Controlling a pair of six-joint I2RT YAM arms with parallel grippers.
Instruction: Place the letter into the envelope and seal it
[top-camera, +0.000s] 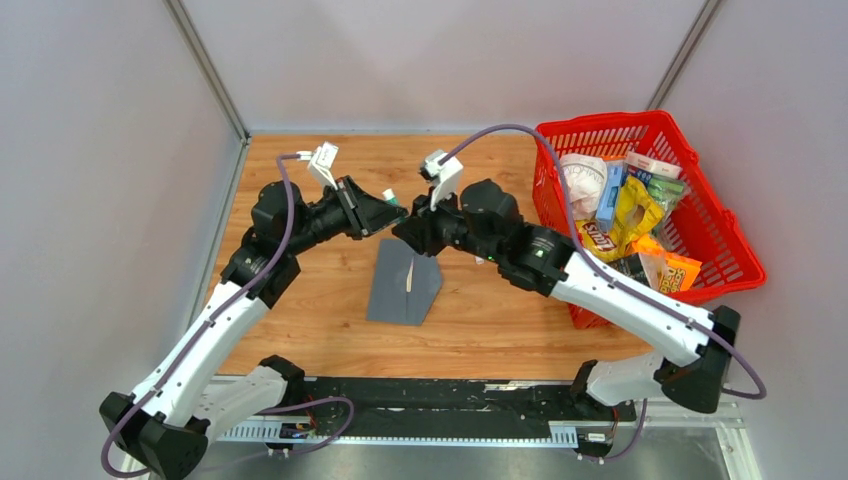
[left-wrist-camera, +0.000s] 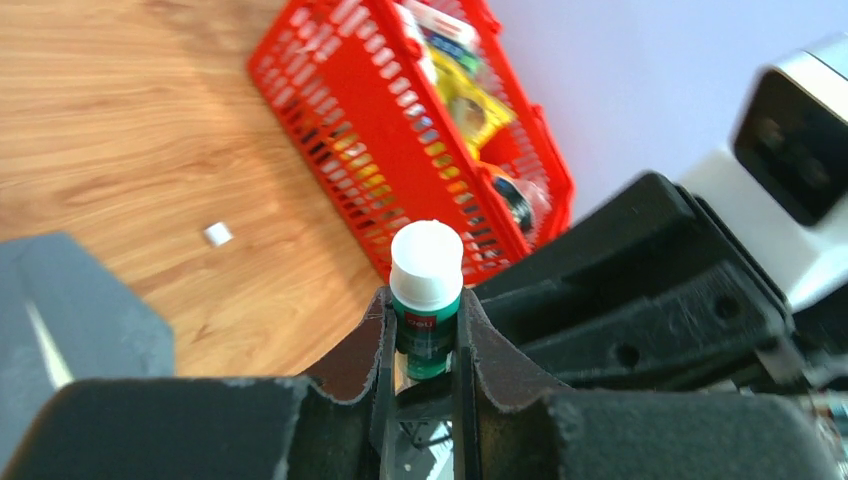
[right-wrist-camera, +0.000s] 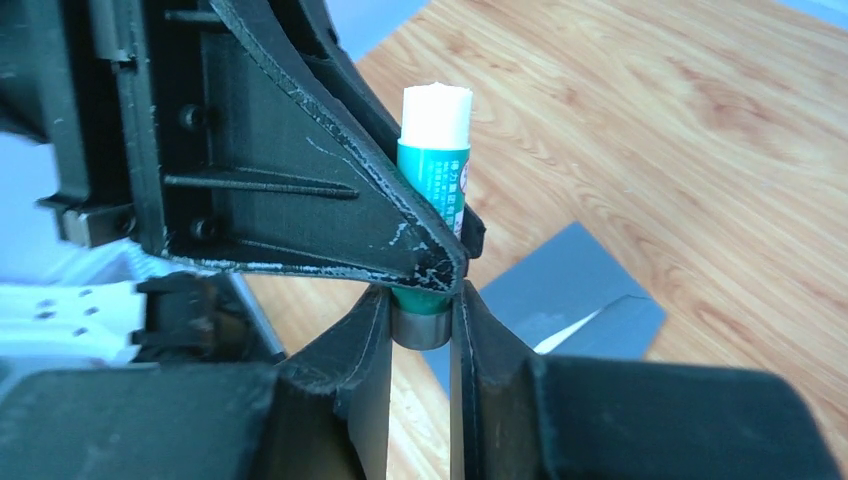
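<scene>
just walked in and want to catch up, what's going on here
Both hands are on one glue stick, held up over the table. The left hand grips its green body, and the right hand has its fingers on the grey base. The dark grey envelope lies flat on the wood below them, with a pale sliver showing on it.

Left arm (top-camera: 215, 335) at 8 o'clock and right arm (top-camera: 620, 300) at 4 are twins: white shells, chunky black joints, a purple cable (top-camera: 288, 203) looping along each, white camera box (top-camera: 323, 160) on the wrist. Left hand (left-wrist-camera: 425, 305) is matte black plastic, chalky scuffed edges, visible screws.
</scene>
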